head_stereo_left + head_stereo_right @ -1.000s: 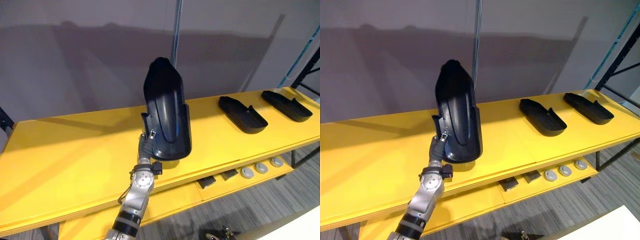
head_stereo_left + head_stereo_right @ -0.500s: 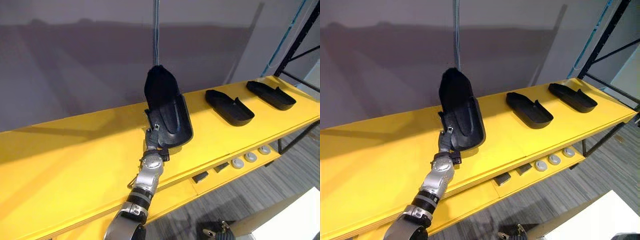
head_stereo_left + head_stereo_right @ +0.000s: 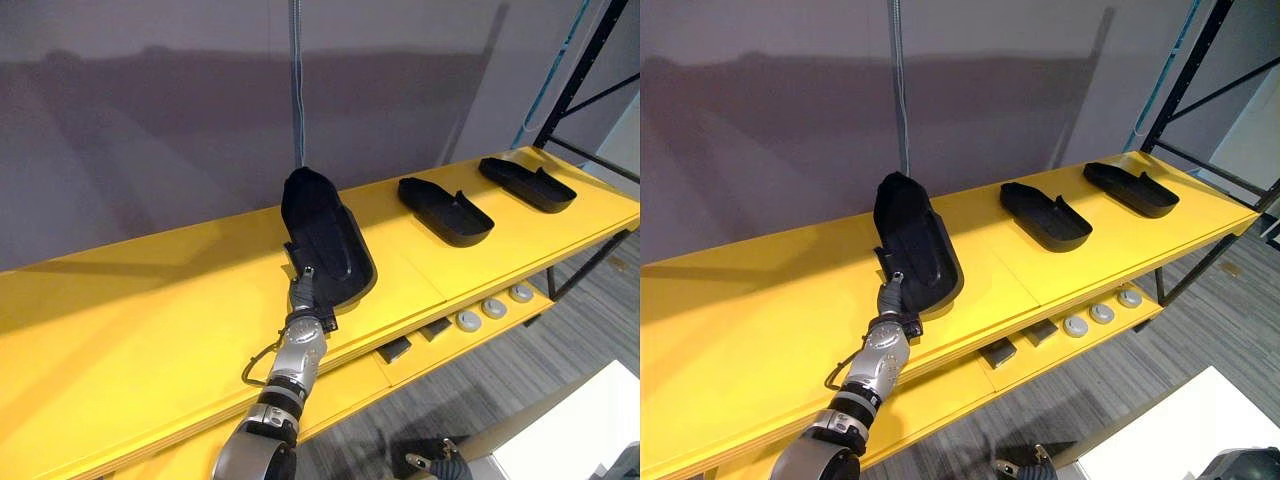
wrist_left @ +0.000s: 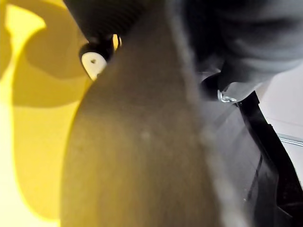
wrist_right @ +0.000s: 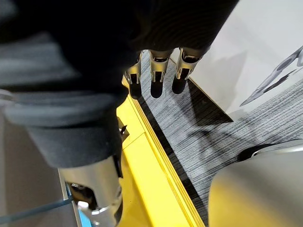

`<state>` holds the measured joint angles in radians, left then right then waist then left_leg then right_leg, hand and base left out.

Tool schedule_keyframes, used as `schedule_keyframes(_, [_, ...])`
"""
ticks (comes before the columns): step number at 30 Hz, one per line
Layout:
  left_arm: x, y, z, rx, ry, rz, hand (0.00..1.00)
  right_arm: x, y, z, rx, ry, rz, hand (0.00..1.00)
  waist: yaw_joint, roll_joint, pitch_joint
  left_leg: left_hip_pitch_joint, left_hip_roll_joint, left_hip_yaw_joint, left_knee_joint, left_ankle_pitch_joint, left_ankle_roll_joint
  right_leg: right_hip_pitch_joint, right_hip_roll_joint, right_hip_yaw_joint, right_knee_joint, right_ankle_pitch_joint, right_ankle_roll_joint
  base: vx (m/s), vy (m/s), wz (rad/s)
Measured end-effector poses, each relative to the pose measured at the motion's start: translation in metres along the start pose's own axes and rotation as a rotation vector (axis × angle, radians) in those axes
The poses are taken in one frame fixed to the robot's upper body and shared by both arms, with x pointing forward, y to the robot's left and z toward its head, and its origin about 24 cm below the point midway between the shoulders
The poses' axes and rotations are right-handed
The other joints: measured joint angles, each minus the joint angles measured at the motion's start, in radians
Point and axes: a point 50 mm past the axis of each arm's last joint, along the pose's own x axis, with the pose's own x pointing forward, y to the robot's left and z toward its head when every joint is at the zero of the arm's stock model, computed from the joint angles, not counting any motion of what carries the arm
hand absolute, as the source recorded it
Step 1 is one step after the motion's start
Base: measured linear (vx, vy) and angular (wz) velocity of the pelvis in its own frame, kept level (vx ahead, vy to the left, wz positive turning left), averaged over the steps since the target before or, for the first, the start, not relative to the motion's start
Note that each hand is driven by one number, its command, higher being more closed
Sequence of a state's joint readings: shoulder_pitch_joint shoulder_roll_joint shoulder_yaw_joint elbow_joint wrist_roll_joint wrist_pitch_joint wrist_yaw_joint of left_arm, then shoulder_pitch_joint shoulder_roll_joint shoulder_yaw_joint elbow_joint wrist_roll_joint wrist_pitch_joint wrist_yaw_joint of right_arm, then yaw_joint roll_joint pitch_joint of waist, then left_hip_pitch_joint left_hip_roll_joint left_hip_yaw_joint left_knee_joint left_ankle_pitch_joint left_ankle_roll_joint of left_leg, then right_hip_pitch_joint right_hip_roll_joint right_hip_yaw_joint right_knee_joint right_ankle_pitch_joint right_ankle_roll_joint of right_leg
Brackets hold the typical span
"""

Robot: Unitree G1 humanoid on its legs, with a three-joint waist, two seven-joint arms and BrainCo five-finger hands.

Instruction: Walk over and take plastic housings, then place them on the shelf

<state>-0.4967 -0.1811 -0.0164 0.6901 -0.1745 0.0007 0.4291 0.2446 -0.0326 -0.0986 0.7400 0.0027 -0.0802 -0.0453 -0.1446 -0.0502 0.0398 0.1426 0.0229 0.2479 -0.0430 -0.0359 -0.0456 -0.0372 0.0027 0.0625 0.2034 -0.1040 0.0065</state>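
A black plastic housing (image 3: 325,240) is held tilted over the yellow shelf (image 3: 120,330), its narrow end raised toward the wall. My left hand (image 3: 303,288) is at its near end, fingers curled on the rim; the left wrist view has the housing's dark surface (image 4: 265,156) close up. Two more black housings (image 3: 443,210) (image 3: 530,183) lie farther right on the same shelf. My right hand (image 5: 157,75) hangs with straight fingers over the floor beside the shelf's edge, holding nothing.
A lower yellow shelf carries round grey parts (image 3: 493,308) and dark blocks (image 3: 395,348). A grey wall runs right behind the shelf. A black rack upright (image 3: 590,50) stands at the right end. A white surface (image 3: 590,430) sits low right.
The housing in my left hand has tipped partway down toward the shelf. The camera has also shifted, so the whole shelf sits differently in view.
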Motion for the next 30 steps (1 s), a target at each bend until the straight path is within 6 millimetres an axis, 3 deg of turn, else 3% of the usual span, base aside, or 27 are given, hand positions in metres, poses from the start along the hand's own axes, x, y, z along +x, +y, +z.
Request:
schedule_keyframes(17, [-0.001,-0.006,0.013,0.005,-0.085,-0.050,0.00,0.013,0.006,0.017,-0.017,-0.009,0.015,0.00,0.001,0.012,0.057,0.004,0.016,-0.029,-0.006,0.009,-0.003,0.035,0.013,-0.028,-0.039,0.015,-0.012,-0.02,-0.003,0.05])
schedule_keyframes(30, [-0.012,0.013,0.012,-0.060,-0.122,-0.023,0.00,0.012,0.012,0.017,-0.003,-0.010,0.020,0.00,0.017,0.010,0.062,0.011,0.019,-0.029,-0.005,0.008,-0.003,0.043,0.013,-0.032,-0.038,0.015,-0.011,-0.03,0.005,0.00])
